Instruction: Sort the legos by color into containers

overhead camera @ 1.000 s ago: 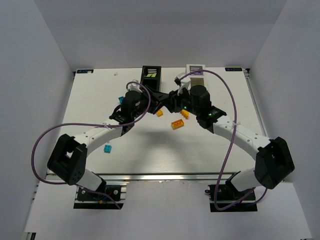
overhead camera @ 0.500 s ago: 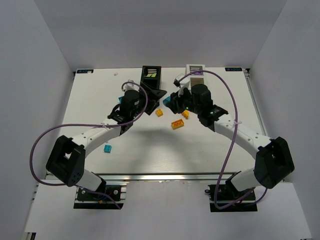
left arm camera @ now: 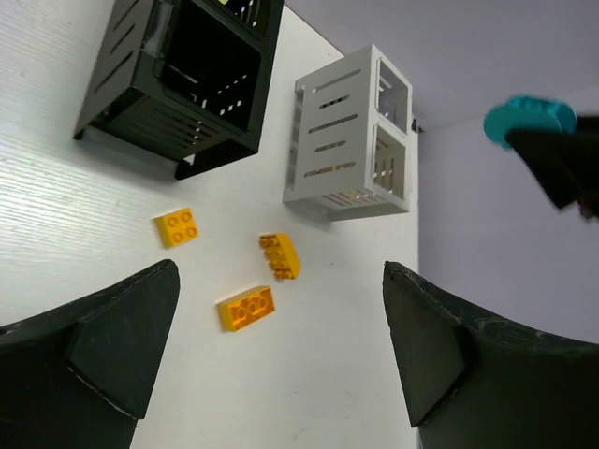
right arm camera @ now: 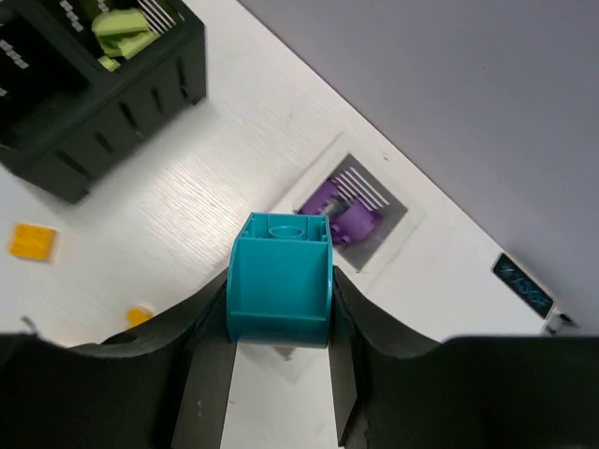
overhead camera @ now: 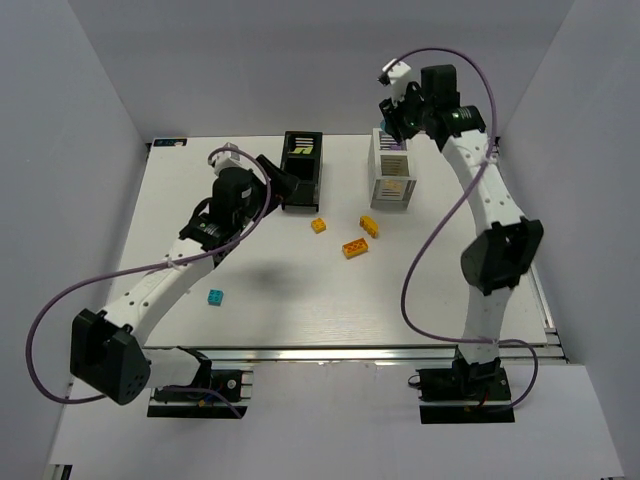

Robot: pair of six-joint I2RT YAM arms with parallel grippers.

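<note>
At the far left a loose cyan brick (overhead camera: 214,297) lies alone on the tabletop (overhead camera: 300,310), well apart from both boxes and not yet sorted. The left jaws hang above the tabletop near the black container (overhead camera: 302,165), spread wide and empty. That box already holds lime green bricks (right arm camera: 122,33), so that colour looks dealt with as far as the views show.

Between the two boxes, three orange bricks (left arm camera: 247,309) lie close together on the tabletop, and some of that colour shows in the white box.

To the right stands the white container (overhead camera: 392,170) with purple bricks (right arm camera: 342,213) inside. High above it, the right jaws are clenched on a second cyan brick (right arm camera: 281,281), raised well clear of the rim. Which compartment it is meant for cannot be told.

By my reckoning the job is about half done. Green and purple are in boxes and one cyan brick is ready to drop. Two cyan and three orange remain.
</note>
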